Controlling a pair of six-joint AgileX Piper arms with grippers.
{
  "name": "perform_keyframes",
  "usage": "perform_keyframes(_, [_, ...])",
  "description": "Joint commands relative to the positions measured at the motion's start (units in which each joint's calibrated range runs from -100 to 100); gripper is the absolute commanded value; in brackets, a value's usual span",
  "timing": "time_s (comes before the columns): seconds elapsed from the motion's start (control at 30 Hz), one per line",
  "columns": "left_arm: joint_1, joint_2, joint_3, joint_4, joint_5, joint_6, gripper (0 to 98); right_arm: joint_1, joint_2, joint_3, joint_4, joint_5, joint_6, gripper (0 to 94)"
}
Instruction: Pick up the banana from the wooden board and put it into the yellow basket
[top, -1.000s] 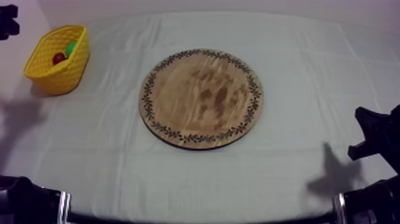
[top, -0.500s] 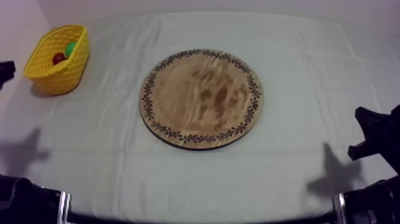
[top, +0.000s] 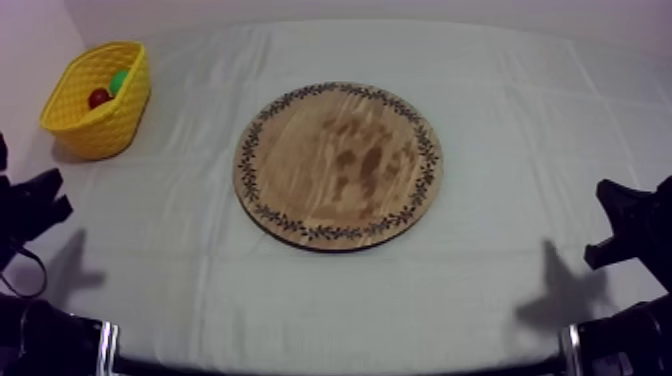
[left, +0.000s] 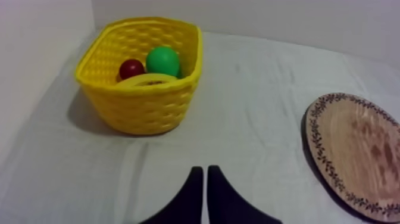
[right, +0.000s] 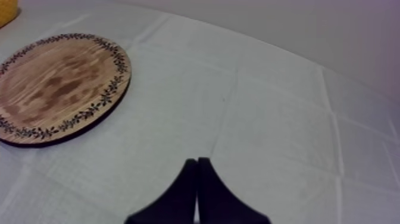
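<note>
Banana (left: 147, 81) lies in the basket (left: 143, 113) (beside a red fruit (left: 131, 68) and a green fruit (left: 162, 61)), off the board (top: 340, 165). Left gripper (left: 205, 170) and right gripper (right: 197, 161) have fingers together, holding nothing; task looks done.

I see a yellow lattice basket (left: 143, 107) and a small red fruit (left: 131, 67). The brown board (top: 340, 165) has a dark leafy rim.

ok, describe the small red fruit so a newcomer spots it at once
At the far left corner of the table stands the yellow basket. Inside it, the small red fruit sits beside a larger green fruit; it is the only red thing there.
</note>
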Motion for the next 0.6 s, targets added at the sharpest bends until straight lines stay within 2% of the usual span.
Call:
perform_keyframes(0.0, [0.25, -1.77, 3.3, -0.36, -0.56, -0.65, 0.0, 0.0, 0.03, -0.03, 0.0, -0.01, -0.01, 0.2])
perform_keyframes(0.13, [0.78, -5.32, 4.14, -2.23, 0.29, -1.49, 0.0, 0.0, 0.03, -0.03, 0.0, -0.01, 0.0, 0.2])
perform_keyframes(0.3, [0.85, -8.61, 4.6, -4.83, 0.6, 1.32, 0.0, 0.0, 0.03, -0.03, 0.0, -0.01, -0.01, 0.2])
perform_keyframes(0.43, [0.84, -11.31, 4.95, -5.38, 0.15, 3.22, 0.0, 0.0, 0.03, -0.03, 0.0, -0.01, -0.01, 0.2])
perform_keyframes(0.57, [0.89, -12.21, 5.32, -5.59, -0.89, 6.42, 0.0, 0.0, 0.03, -0.03, 0.0, -0.01, -0.01, 0.2])
